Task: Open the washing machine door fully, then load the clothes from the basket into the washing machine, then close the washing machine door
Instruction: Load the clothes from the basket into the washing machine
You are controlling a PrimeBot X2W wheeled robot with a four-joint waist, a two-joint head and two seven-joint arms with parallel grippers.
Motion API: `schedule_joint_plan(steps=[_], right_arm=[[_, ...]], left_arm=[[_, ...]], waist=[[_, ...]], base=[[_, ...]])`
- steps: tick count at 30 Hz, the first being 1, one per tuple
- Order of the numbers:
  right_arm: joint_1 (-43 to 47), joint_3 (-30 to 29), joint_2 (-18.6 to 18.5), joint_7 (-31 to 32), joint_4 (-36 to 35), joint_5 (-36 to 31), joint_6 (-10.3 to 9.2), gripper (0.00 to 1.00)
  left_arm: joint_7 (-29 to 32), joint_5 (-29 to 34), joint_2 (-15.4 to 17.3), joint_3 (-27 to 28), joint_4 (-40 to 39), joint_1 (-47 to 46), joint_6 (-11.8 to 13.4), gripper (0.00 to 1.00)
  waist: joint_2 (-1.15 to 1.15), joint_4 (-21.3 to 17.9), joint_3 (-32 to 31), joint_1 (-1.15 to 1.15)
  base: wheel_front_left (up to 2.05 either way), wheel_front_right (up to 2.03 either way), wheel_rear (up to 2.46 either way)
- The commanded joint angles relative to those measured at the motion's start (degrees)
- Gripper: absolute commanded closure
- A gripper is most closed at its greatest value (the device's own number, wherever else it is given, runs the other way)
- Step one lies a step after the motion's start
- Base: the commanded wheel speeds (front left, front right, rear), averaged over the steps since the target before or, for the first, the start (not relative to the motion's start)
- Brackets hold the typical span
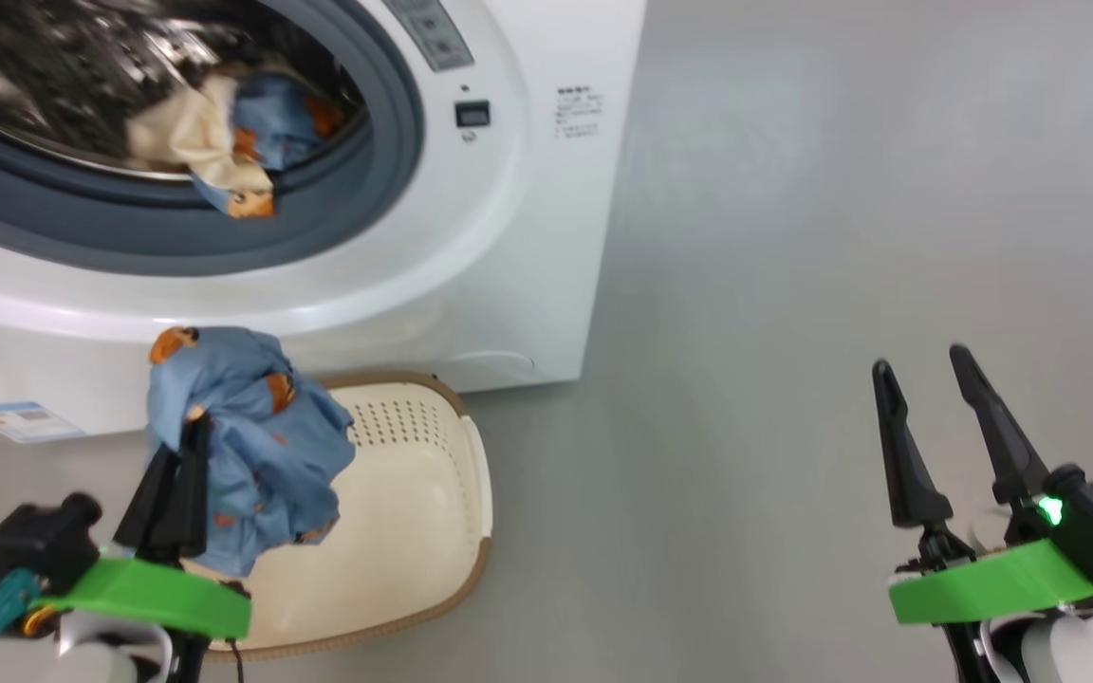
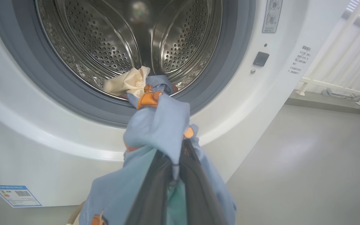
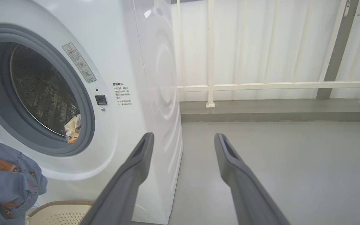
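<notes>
The clothes are split between two places. A light blue garment (image 1: 252, 446) printed with orange figures is clenched between the fingers of the left gripper (image 1: 191, 432) at about 8 o'clock in the head view and hangs above the basket (image 1: 482, 493). A cream garment (image 1: 188, 138) and another blue garment (image 1: 276, 119) are lodged at the lip of the steel drum (image 2: 105, 40), with a fold draped over the blue-grey gasket (image 1: 385, 161). The washing machine (image 1: 509, 247) is seen at 11 o'clock with its round opening uncovered, and a small blue label (image 1: 20, 420) is stuck at its lower corner. The basket is set on the grey floor (image 1: 793, 285) at 7 o'clock, just before the machine's front. The right gripper (image 1: 919, 360) is held at 4 o'clock, well apart from the machine, with its fingers spread and nothing grasped between them.
</notes>
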Motion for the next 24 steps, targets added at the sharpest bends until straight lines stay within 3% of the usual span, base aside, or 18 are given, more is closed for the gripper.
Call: schedule_joint_plan(steps=[1,14,24], right_arm=[[1.1,0.5,-0.8,-0.4,-1.3,0.8,0.41,0.0],[5.6,-0.8,-1.1,-0.4,-1.5,1.1,0.41,0.0],[6.3,-0.3,-0.9,-0.4,-1.6,1.2,0.41,0.0]], left_arm=[[-0.4,1.4,1.0,3.3,-2.6,0.9,0.0,1.0],[-0.4,10.7,-3.7,14.1,-14.3,10.9,0.0,1.0],[-0.4,13.1,-7.1,19.0,-20.8,17.9,0.0,1.0]], waist=[[0.0,2.1,-3.0,0.01],[0.0,3.8,-6.3,0.01],[0.0,3.3,-7.1,0.01]], base=[[0.0,0.0,0.0],[0.0,0.0,0.0],[0.0,0.0,0.0]])
